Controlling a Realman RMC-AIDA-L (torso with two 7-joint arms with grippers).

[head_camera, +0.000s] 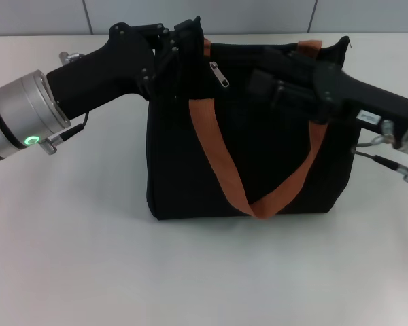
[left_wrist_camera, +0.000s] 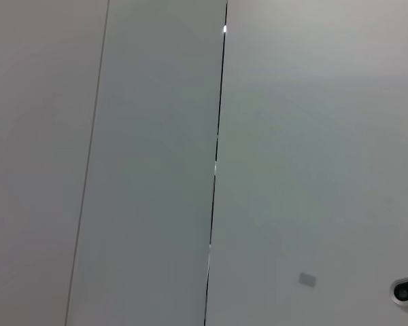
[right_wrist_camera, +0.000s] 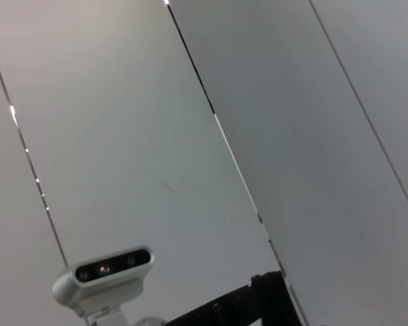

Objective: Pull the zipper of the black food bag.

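Note:
The black food bag (head_camera: 190,156) stands upright on the white table in the head view, with an orange-brown strap (head_camera: 217,156) hanging down its front. The silver zipper pull (head_camera: 218,73) lies on the bag's top edge, left of the middle. My left gripper (head_camera: 179,42) is at the bag's top left corner, against the fabric. My right gripper (head_camera: 264,83) is moving, open, in front of the bag's upper part, just to the right of the zipper pull. Both wrist views show wall panels and part of my other arm; the bag and zipper are out of view there.
The white table (head_camera: 88,258) spreads around the bag, with grey wall panels behind. The right wrist view shows a grey camera head (right_wrist_camera: 103,270) and a black part (right_wrist_camera: 251,305) low down.

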